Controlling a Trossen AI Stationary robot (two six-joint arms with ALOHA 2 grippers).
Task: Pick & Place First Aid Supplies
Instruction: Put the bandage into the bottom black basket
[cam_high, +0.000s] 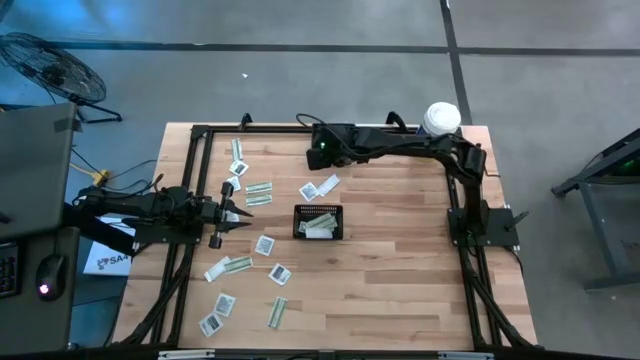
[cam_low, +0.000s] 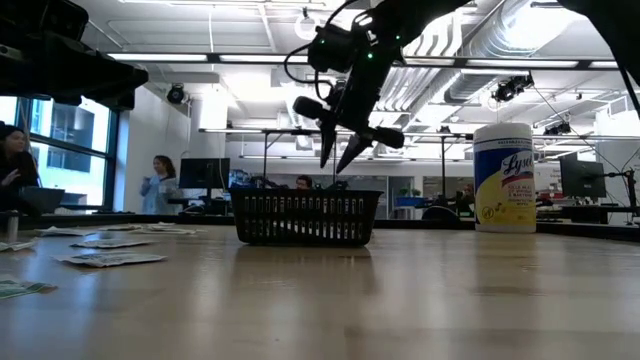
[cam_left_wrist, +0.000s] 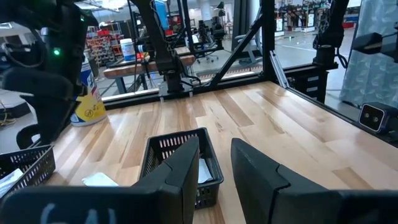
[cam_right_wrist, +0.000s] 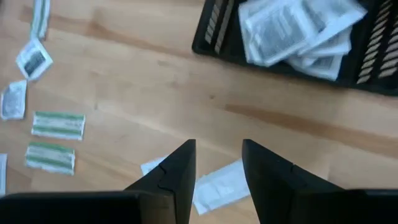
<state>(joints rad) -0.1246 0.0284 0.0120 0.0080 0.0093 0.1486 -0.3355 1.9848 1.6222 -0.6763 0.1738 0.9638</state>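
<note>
Many first aid supplies lie flat on the wooden table: square white packets and green-and-white strips on its left half. More packets are piled in the black basket at the table's middle. My right gripper hangs open, slanting down, above two white packets just beyond the basket's far side. In the low view the right gripper is well above the basket's rim. My left gripper waits open and level at the table's left edge.
A tall white-and-yellow canister stands at the far right corner. Black frame rails run along the table's edges. Part of another black basket shows in the left wrist view. The table's right half is bare wood. People stand in the room beyond.
</note>
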